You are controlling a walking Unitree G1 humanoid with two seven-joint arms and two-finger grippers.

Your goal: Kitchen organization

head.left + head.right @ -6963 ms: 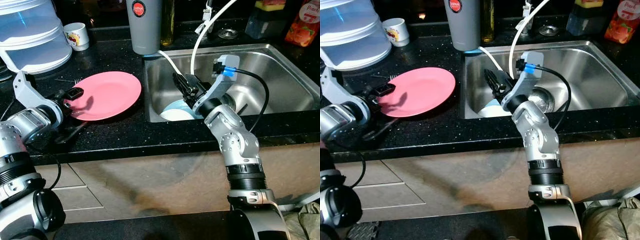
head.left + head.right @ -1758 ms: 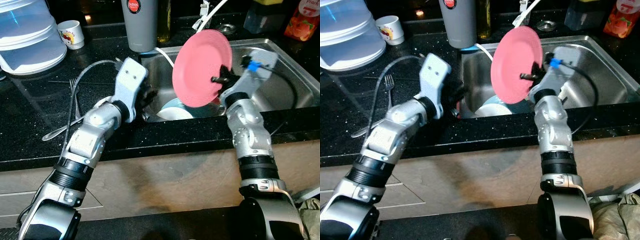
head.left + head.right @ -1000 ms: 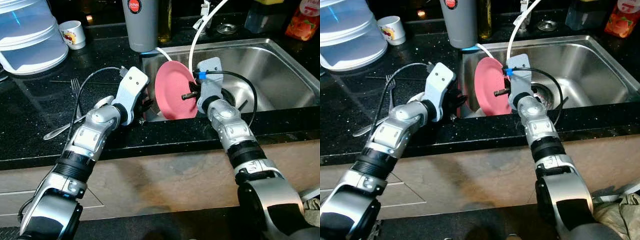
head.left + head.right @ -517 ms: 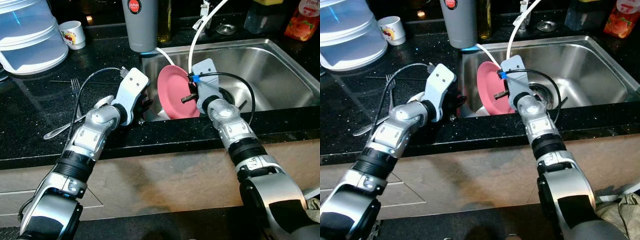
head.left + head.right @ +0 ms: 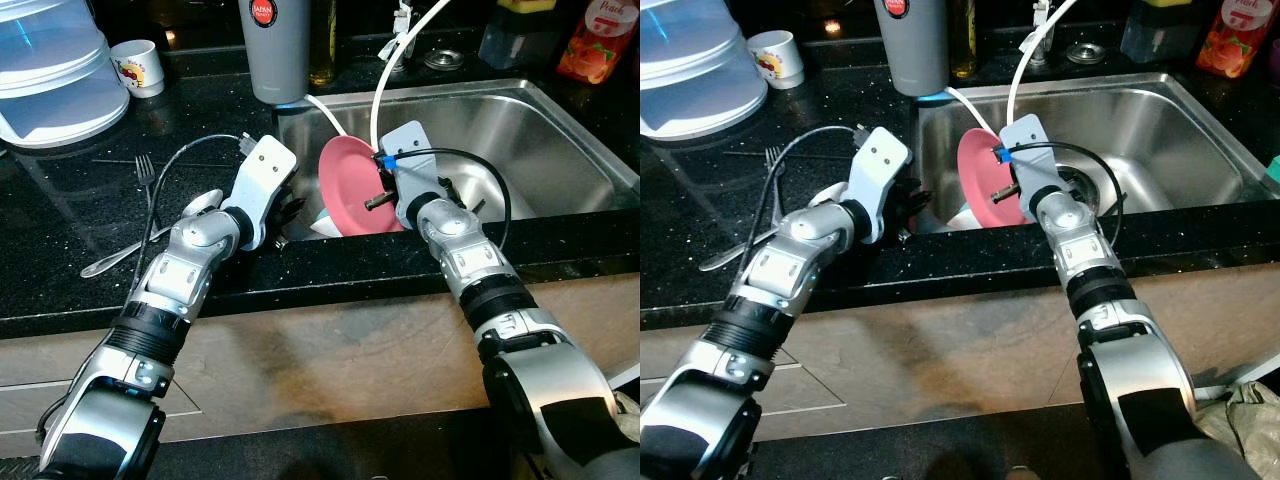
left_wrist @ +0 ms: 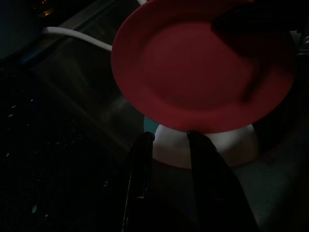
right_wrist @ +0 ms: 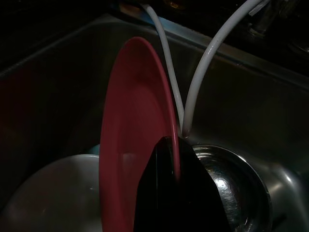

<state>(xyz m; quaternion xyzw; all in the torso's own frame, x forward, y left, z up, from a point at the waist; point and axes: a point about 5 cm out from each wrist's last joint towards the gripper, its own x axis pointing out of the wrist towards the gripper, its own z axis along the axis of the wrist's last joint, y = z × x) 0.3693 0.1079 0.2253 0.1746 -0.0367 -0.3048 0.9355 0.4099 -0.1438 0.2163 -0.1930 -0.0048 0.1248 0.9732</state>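
Observation:
A pink plate [image 5: 352,188] stands on edge inside the steel sink [image 5: 540,120], leaning over a white bowl [image 6: 203,147] at the sink's left end. My right gripper [image 5: 373,200] is shut on the plate's rim; one black finger [image 7: 169,193] lies across the rim in the right wrist view. My left gripper [image 5: 287,212] hovers at the sink's left rim, facing the plate's front. Its fingers [image 6: 140,169] are apart with nothing between them, just short of the bowl.
A fork [image 5: 146,172] and a spoon [image 5: 110,262] lie on the black counter to my left. Behind stand a grey tumbler [image 5: 272,50], a white mug [image 5: 135,68] and a clear container [image 5: 50,70]. White hoses [image 5: 385,70] hang into the sink. A juice bottle [image 5: 590,45] stands far right.
The plate went from the counter by my left gripper into my right gripper, which raised it and lowered it on edge into the sink. Over the last half second it barely shifted.

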